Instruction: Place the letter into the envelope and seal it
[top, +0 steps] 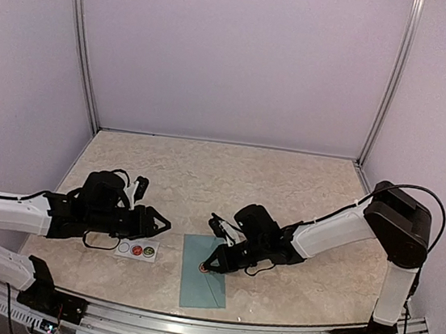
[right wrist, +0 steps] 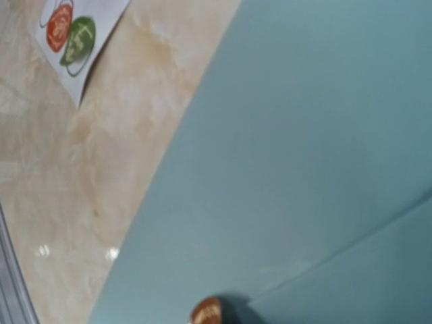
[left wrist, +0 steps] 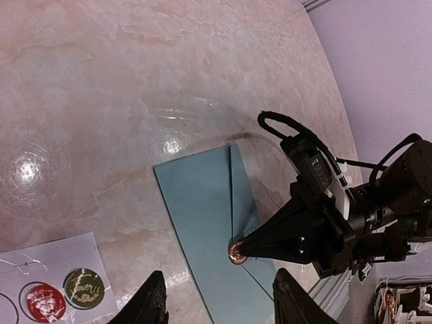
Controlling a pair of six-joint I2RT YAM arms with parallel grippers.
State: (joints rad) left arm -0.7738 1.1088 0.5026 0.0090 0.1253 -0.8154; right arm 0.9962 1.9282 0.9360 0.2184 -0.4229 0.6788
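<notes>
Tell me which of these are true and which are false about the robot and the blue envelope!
1. The envelope lies flat on the table. True.
2. The right tool is wide open. False: it is shut, with its tip on a round brown sticker on the envelope.
3. The sticker strip shows a red sticker and a green sticker. True.
4. The left tool is gripping the envelope. False: it is open, holds nothing and is apart from the envelope.
5. The envelope's flap stands up open. False: it lies folded down.
</notes>
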